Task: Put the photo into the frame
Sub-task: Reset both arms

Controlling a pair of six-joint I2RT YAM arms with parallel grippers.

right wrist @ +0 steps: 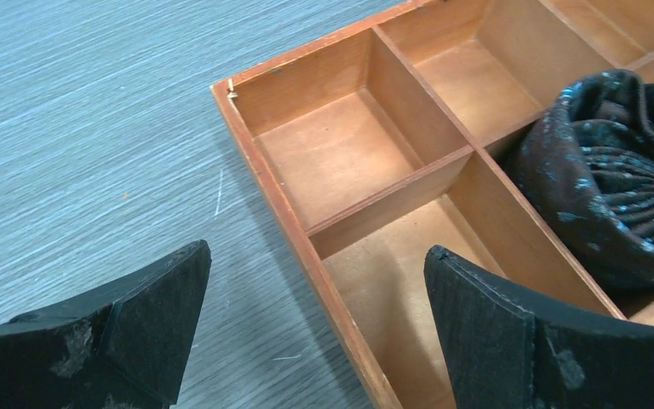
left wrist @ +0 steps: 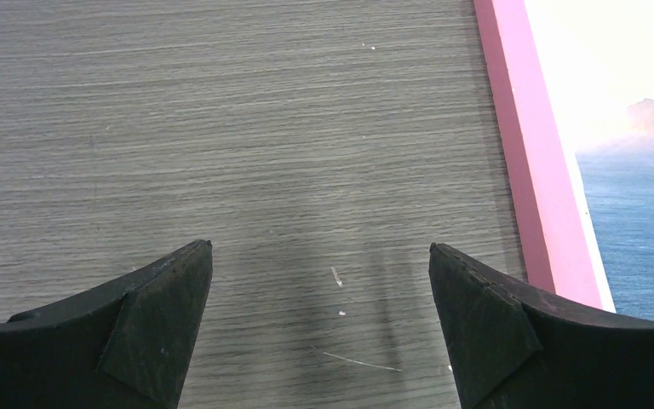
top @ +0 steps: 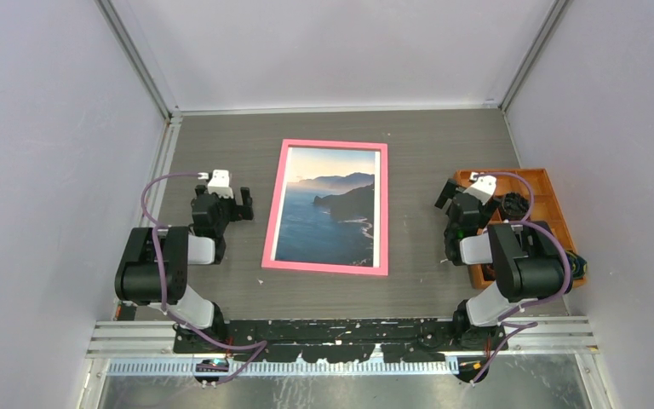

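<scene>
Frame point(top: 334, 144) is lying flat mid-table, pink face up. The photo point(top: 328, 213) is sitting inside its border, with blue coast, dark mountains and pale sky showing.

Left gripper point(top: 240, 199) is hovering just left of the frame, jaws spread wide and gripping nothing. Right gripper point(top: 451, 192) is hanging well right of the frame, over the frame-side edge of an orange compartment tray point(top: 545, 173). Its jaws are likewise standing wide apart and holding nothing.

Overhead view is giving the whole layout but is showing little inside the tray.

Left wrist view is showing grey wood-grain table point(left wrist: 221, 128) between the fingers. The frame's pink edge is running down the right side, with the print's sky and sea beyond it.

Right wrist view is showing the tray's wooden dividers and a rolled dark spotted cloth point(right wrist: 613, 170). The cloth is resting in a compartment on the side away from the frame.
</scene>
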